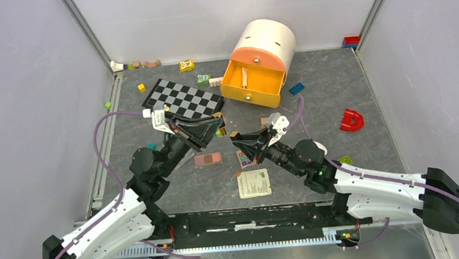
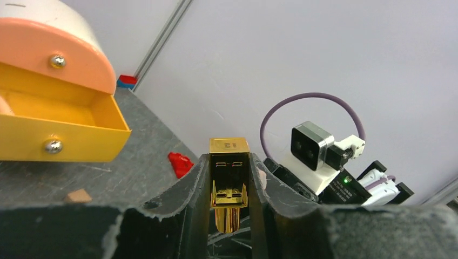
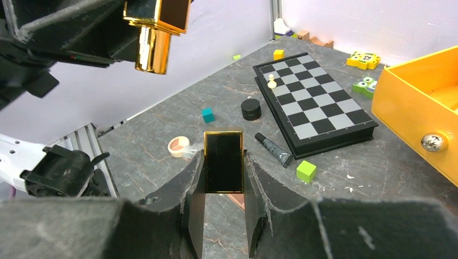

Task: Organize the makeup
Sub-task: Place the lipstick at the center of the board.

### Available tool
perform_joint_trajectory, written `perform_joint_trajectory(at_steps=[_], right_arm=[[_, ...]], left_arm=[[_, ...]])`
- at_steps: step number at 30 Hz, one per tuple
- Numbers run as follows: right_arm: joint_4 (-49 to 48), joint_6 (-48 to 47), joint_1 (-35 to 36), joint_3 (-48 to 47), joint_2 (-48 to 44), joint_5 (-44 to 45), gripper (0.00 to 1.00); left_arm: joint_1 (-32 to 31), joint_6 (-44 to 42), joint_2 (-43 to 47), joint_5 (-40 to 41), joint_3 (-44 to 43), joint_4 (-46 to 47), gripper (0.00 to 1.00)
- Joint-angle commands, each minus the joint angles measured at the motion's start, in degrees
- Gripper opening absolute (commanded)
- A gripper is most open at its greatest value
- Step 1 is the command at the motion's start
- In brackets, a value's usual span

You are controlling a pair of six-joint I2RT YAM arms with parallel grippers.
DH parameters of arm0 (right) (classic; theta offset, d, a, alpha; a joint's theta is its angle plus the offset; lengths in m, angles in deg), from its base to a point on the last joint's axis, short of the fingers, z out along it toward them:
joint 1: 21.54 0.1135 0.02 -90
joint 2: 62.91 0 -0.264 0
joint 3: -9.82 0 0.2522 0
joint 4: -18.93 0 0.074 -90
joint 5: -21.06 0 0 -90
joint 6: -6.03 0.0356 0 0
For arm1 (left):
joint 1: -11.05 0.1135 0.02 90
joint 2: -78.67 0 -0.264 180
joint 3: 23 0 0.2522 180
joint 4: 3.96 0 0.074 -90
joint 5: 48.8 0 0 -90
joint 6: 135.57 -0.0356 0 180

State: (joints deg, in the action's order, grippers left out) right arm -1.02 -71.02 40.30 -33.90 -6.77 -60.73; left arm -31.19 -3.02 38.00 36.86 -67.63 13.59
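Observation:
My left gripper [image 2: 229,162] is shut on a gold lipstick base [image 2: 229,186], its gold tube pointing down. My right gripper [image 3: 223,157] is shut on a black cap with gold edges [image 3: 223,162]. Both are held above the table, tips close together near the middle [image 1: 226,133]. In the right wrist view the gold lipstick base [image 3: 155,32] hangs at the upper left, apart from the cap. On the table lie a round peach compact [image 3: 178,145], a dark tube [image 3: 274,149], a black round jar [image 3: 250,109] and a pink palette [image 1: 208,159].
A yellow drawer [image 1: 253,83] stands pulled out of the round white-and-peach box at the back. The black-and-grey chessboard [image 1: 182,99] lies behind the left gripper. A white card [image 1: 253,182] lies near the arm bases. A red letter D [image 1: 351,120] and small coloured cubes are scattered about.

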Motion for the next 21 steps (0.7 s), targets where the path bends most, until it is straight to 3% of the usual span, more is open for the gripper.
perform_joint_trajectory(at_steps=[1,10,21], right_arm=[[-4.8,-1.4,2.6,0.0,-0.8,5.4,0.0],[-5.5,-5.1,7.2,0.0,-1.6,14.4,0.0],[-10.3,-11.0,11.1,-2.1,1.9,21.7,0.0]], left_arm=[[-3.3,-5.9,-1.5,6.2,2.0,13.6,0.02],[-5.8,-8.3,-2.9,10.2,2.0,14.8,0.02],[-10.3,-9.3,-4.0,21.6,0.5,11.4,0.02]])
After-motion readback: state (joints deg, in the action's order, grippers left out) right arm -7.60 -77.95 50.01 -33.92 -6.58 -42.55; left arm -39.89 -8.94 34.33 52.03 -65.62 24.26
